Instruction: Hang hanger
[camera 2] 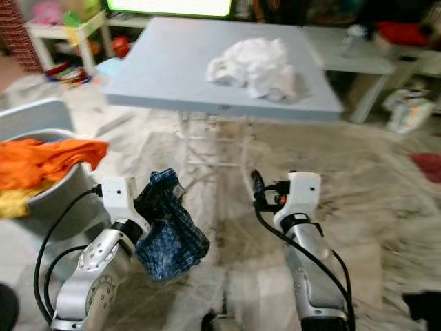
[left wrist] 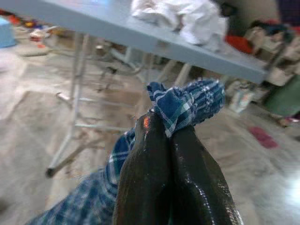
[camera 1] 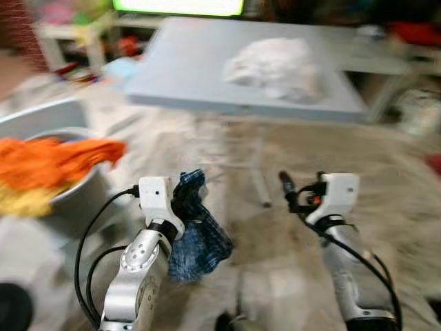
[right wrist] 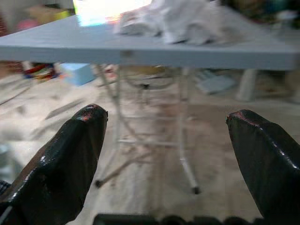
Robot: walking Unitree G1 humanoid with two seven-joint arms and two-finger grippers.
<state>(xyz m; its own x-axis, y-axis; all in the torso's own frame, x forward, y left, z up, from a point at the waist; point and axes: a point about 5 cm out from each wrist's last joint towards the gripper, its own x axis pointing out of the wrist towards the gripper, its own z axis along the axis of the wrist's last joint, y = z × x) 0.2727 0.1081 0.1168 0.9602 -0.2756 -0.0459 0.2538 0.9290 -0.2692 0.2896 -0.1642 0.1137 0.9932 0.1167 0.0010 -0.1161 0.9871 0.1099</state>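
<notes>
Left fingers [left wrist: 164, 154] pinch blue plaid cloth [camera 2: 169, 231]; basin [camera 2: 48, 200] holds orange laundry [camera 2: 41, 162].

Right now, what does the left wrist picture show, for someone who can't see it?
The left tool is shut on a blue checked cloth, which bunches above the black fingers and hangs down beside them. Behind stands a grey folding table with a white crumpled cloth on top, over a pale floor.
</notes>
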